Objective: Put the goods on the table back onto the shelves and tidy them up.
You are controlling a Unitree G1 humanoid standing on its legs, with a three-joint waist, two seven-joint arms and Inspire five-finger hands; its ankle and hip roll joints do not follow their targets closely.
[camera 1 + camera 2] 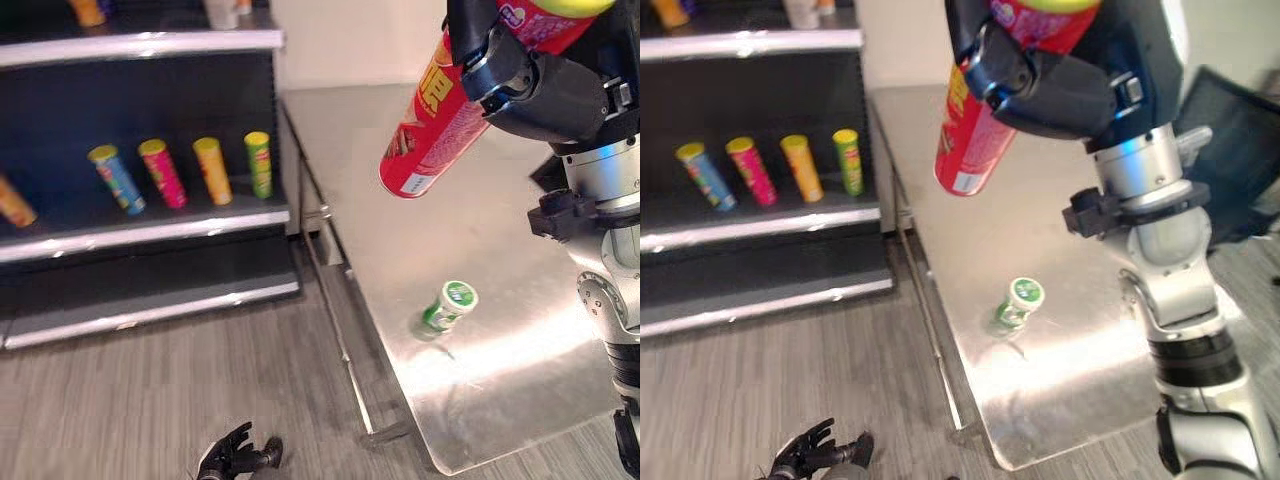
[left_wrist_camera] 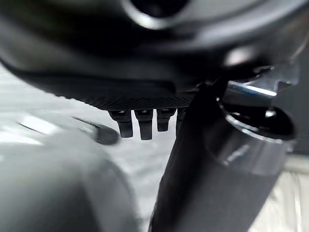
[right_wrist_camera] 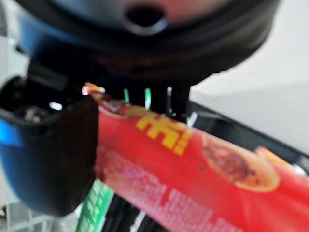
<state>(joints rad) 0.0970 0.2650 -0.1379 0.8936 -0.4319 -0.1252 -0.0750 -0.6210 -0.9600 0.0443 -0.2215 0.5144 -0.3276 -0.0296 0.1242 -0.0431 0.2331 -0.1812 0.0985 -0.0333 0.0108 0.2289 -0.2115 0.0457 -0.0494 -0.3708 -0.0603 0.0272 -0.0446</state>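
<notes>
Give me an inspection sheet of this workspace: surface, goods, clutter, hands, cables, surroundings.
Surface: steel table, shiny, beside the shelves.
Goods in hand: red can held tilted above the table by the right robot hand, fingers curled round it.
Goods on table: one green can standing upright near the front edge.
Goods on shelf: blue can, pink can, orange can and green shelf can, in a row on the shelf board, standing upright.
Clutter: nothing seen.
Left robot hand: low over the floor, fingers relaxed, holding nothing.
Cables: nothing seen.
Surroundings: grey wood-look floor, pale wall behind the table.
</notes>
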